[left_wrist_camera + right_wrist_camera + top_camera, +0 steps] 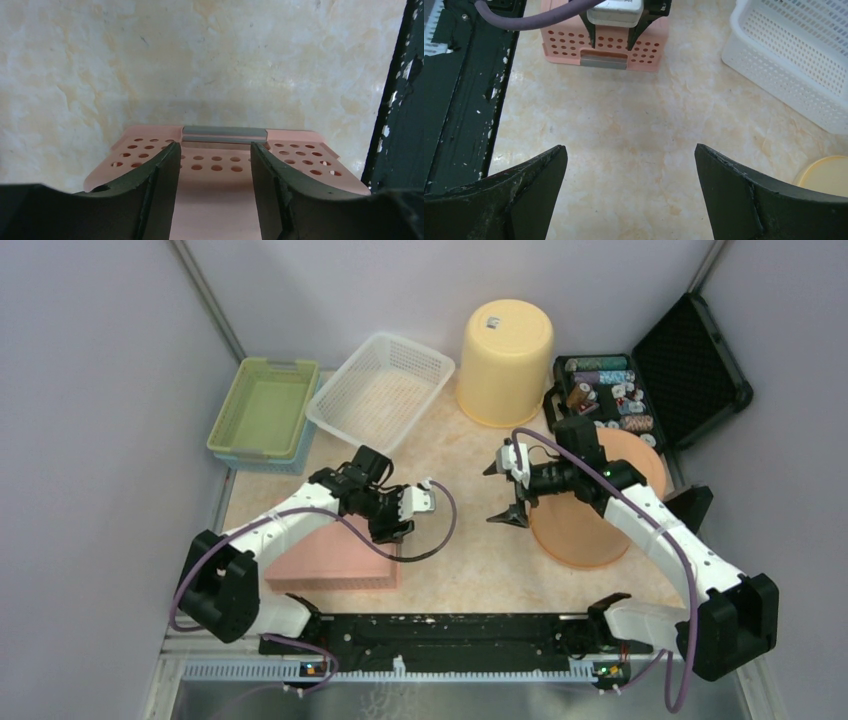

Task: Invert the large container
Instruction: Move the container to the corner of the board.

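- Top external view: pink perforated crate (320, 562) flat on the desk (455, 550), on the near side of the white basket (380, 395), toward the left arm's base. Broad unbroken face upward, no opening visible, so judged base-up.
- Same view: left end effector (393, 528) spread, poised over the crate end closest to the white basket's near corner. Right end effector (500, 495) spread wide, pinching nothing, off to the right of the white basket's near edge and well apart from the crate.
- Left wrist view: fingers (155, 195) parted either side of the crate's hole-punched end, pink surface showing between them. Impossible to tell whether touching it or just beside it. Grey bar (223, 133) along the crate's far edge, next to the desk surface.
- Right wrist view: own fingers wide apart above the desk, nothing between them. Crate beyond, to the left of the white basket here, rim and grey bar down at the desk, left end effector straddling it from above.
- Judgement on progress: flip apparently done, crate seated mouth-down. Probably left to do: lifting the left end effector clear and confirming a square, steady rest.
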